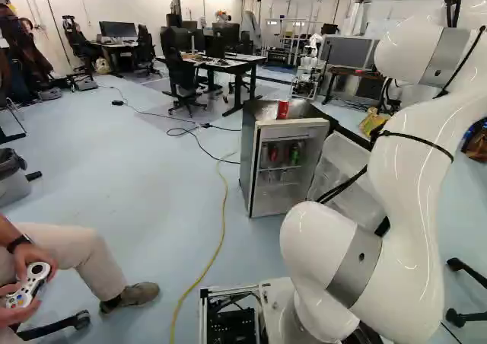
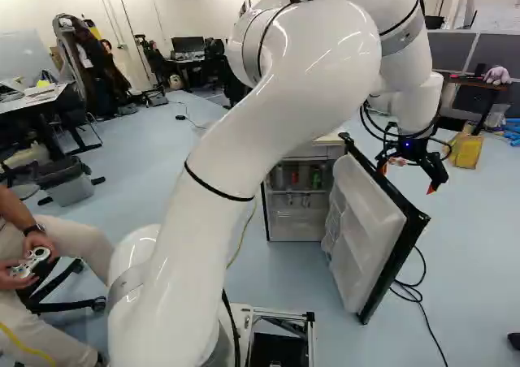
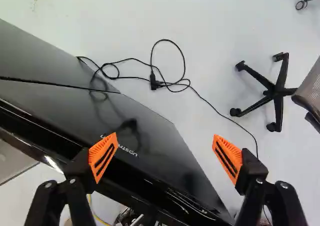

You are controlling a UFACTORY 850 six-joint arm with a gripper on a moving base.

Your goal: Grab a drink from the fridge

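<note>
The open fridge (image 1: 248, 154) seems to hold cans (image 1: 294, 155); the end effector (image 2: 407, 179), spread wide, gripping nothing, hangs beside the door (image 2: 364, 233).

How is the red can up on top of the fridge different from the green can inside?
The red can stands on top of the fridge, while the green can stands on a shelf inside. The red can has no other can beside it; the green can has others nearby. Both stand upright.
</note>
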